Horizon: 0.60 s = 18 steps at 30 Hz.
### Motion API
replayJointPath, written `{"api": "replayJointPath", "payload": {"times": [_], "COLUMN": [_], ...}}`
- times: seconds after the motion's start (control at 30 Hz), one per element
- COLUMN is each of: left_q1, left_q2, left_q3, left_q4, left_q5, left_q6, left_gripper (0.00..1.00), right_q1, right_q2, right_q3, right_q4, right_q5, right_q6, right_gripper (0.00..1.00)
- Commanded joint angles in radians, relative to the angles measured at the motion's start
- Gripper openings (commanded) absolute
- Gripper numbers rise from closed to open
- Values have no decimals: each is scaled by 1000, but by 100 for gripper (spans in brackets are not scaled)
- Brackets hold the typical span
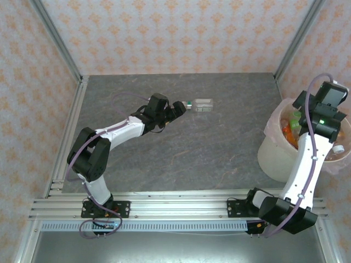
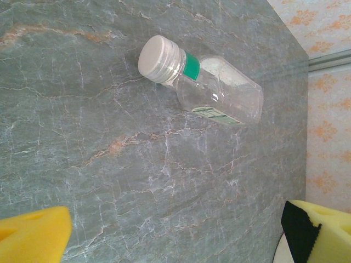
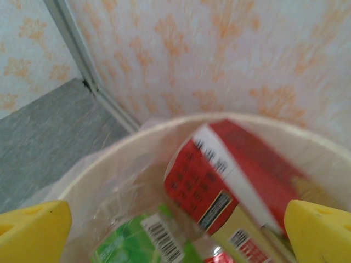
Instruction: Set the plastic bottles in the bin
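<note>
"On the grey marbled table [image 1: 219, 148], what takes up the most room?"

"The bin [image 1: 274, 159], at the right edge. It is a round pale bucket with a pinkish bag [image 1: 272, 123] folded over its rim. Several plastic bottles [image 1: 290, 131] lie inside it, orange and green among them."

"And the 2 arms?"

"The right arm [image 1: 301, 164] rises from its base and bends over the bin. The right gripper [image 3: 175, 235] hangs above the bin's mouth, its 2 yellow pads [image 3: 33, 230] spread wide with nothing between them. Its wrist camera looks down on a red-labelled bottle [image 3: 219, 181] leaning against the inner wall. A green-labelled one [image 3: 137, 244] lies just beside it."

"The left one?"

"The left arm [image 1: 115, 131] stretches toward the far middle of the table. The left gripper [image 1: 185, 106] is spread just as wide and holds nothing. Its tips are near 1 bottle that lies on the table, not touching it."

"Where exactly is that bottle?"

"The lone bottle [image 2: 219, 93] lies on its side toward the back of the table, well apart from the bin, with its cap end pointing at the left gripper. It is clear, with a white cap [image 2: 159, 59], a green band [image 2: 191, 68] at the neck and a small label [image 2: 216, 114] along its body."
</note>
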Motion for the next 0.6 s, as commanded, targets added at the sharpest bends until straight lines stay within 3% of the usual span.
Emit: {"api": "replayJointPath", "payload": {"times": [0.0,0.23,0.57], "left_q1": [-13,-13,-13], "left_q2": [8,0,19], "left_q3": [6,5,28], "left_q4": [-28,-53,-49], "left_q5": [14,0,3], "left_q6": [3,20,14], "left_gripper": [100,100,100], "right_q1": [-5,-5,19], "right_q2": [-26,6,-75], "right_q3": [-41,38,78], "right_q4": [-44,-127,-94], "right_q5": [-19,34,-189], "right_q6": [128,162,184], "right_gripper": [99,99,99]}}
